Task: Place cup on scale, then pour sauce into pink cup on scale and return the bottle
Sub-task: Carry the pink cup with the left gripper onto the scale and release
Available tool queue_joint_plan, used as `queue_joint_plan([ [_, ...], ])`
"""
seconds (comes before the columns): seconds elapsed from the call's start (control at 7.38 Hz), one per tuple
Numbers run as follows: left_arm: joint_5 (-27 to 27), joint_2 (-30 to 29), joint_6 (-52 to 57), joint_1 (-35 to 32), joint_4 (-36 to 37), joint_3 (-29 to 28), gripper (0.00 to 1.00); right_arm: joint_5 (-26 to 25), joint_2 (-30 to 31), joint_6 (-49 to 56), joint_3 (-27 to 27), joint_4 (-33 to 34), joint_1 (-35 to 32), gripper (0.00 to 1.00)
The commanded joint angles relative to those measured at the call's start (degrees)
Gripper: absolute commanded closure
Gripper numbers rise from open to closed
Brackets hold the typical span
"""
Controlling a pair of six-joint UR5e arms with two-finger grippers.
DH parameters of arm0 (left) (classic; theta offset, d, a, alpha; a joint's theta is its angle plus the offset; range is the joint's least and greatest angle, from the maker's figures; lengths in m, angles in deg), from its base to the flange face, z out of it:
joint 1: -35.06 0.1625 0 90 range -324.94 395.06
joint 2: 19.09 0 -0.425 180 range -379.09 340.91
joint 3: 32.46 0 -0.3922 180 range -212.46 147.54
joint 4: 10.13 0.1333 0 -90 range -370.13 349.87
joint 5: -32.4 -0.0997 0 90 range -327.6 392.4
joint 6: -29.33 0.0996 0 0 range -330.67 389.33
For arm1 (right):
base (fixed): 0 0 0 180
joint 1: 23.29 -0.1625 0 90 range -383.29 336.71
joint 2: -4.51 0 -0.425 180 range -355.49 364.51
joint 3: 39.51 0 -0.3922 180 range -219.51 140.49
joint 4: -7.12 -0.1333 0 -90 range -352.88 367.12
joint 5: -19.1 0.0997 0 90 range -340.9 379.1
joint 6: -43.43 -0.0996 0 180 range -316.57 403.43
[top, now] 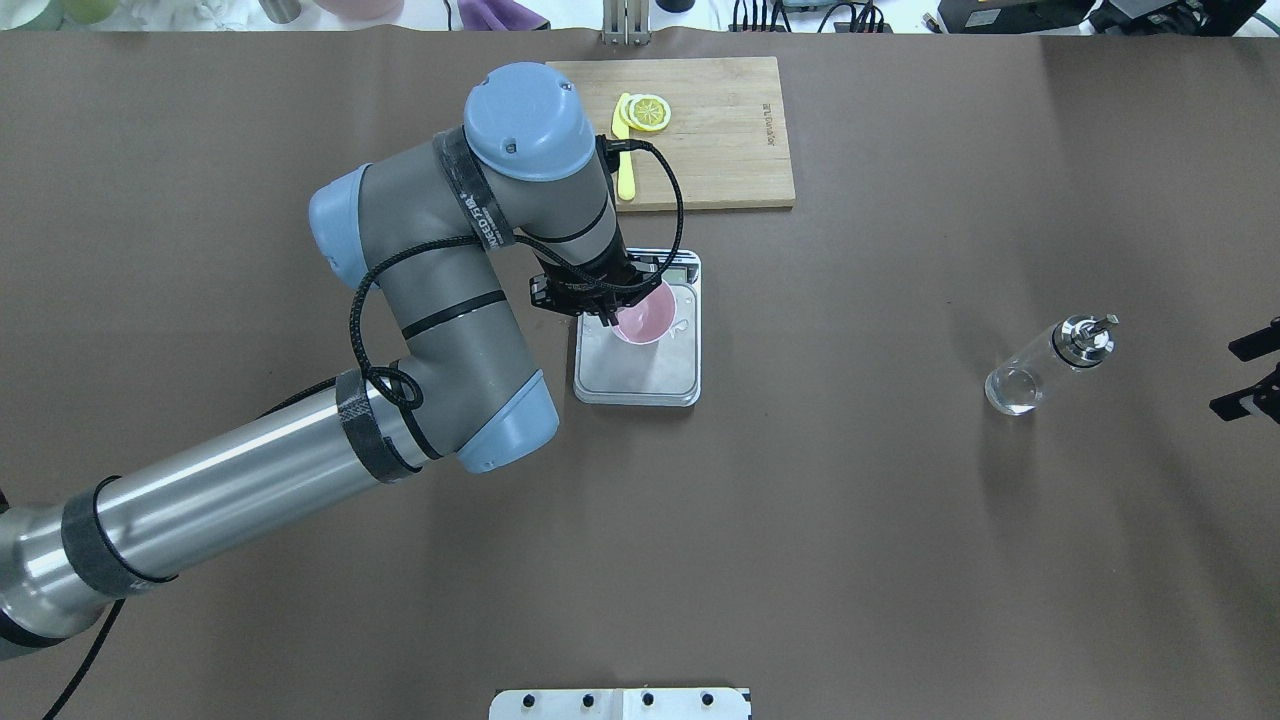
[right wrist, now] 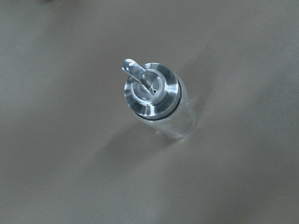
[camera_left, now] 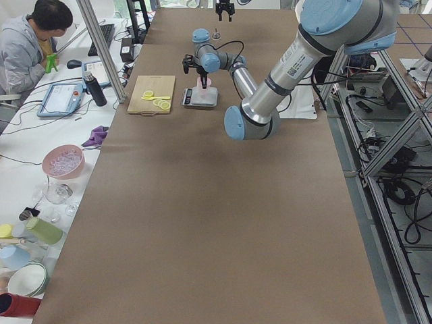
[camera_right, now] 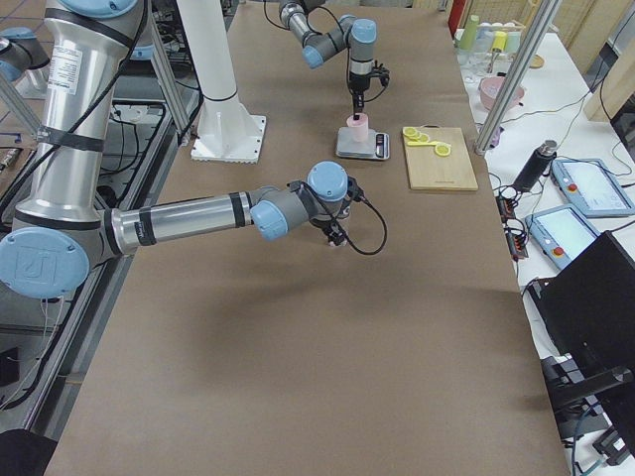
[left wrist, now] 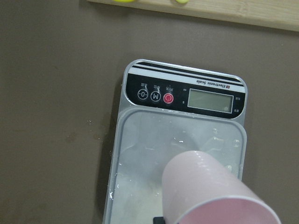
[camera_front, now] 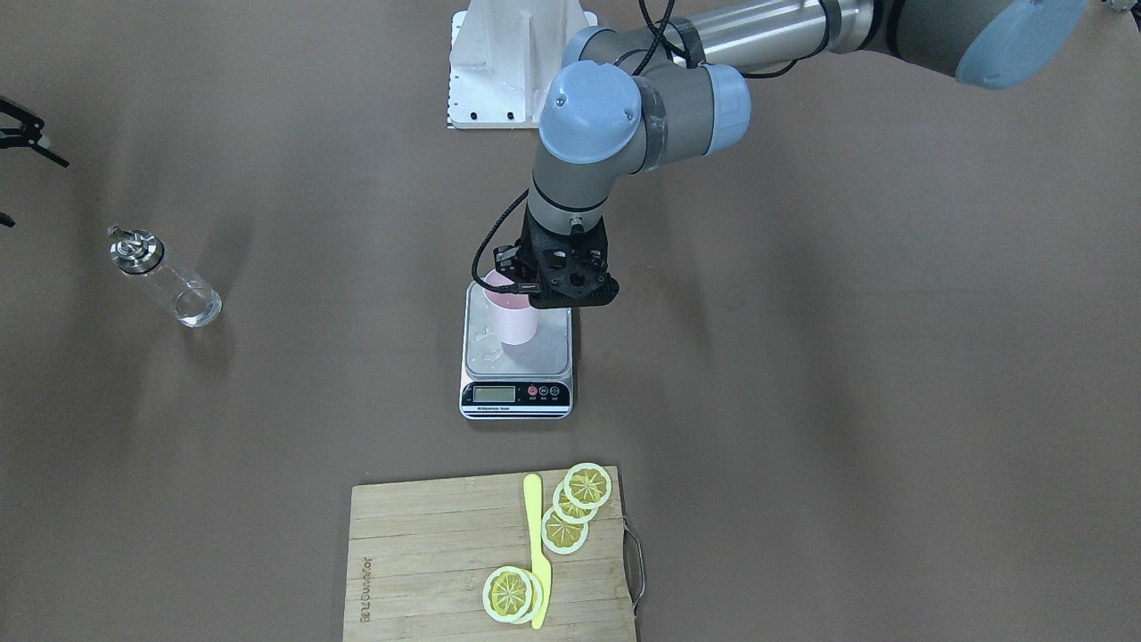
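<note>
The pale pink cup (camera_front: 512, 319) stands upright on the steel platform of the scale (camera_front: 545, 355); it also shows in the overhead view (top: 648, 316). My left gripper (camera_front: 521, 287) comes down from above and is shut on the cup's rim on the robot's side. In the left wrist view the cup (left wrist: 210, 191) fills the lower right over the scale (left wrist: 149, 140). The clear glass bottle (top: 1048, 366) with its metal pourer cap stands upright on the table, far to the right. My right gripper (top: 1250, 375) hovers open beside it; the right wrist view looks straight down on the bottle (right wrist: 156, 100).
A wooden cutting board (top: 730, 130) with lemon slices (camera_front: 584, 489) and a yellow knife (camera_front: 537, 553) lies beyond the scale. Water drops sit on the scale's platform. The robot's white base plate (camera_front: 499, 62) is behind the scale.
</note>
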Motion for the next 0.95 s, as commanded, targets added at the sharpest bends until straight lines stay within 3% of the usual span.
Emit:
queue_joint_plan([
  [0.0,0.1,-0.1,0.0,0.0,-0.5,-1.0,1.0,-0.2,-0.3,0.1,-0.2,0.0,1.7,0.08],
  [0.14,0.1,-0.1,0.0,0.0,-0.7,-1.1,1.0,-0.1,-0.3,0.4,-0.2,0.0,2.1,0.13],
  [0.27,0.0,0.0,0.4,0.0,-0.7,-1.1,0.22,-0.1,-0.3,0.4,-0.2,-0.1,2.4,0.12],
  [0.41,-0.6,-0.1,0.4,-0.1,-0.7,-1.1,0.02,-0.1,-0.4,0.4,-0.2,-0.2,2.6,0.1],
  [0.54,-0.4,-0.1,0.8,-1.0,-0.6,-0.7,0.02,-0.3,-0.6,0.5,-0.2,-0.4,2.9,0.04],
  [0.81,1.3,1.5,1.8,-4.0,2.4,4.0,0.02,-3.5,-0.7,-0.3,-4.6,-12.2,3.3,0.01],
])
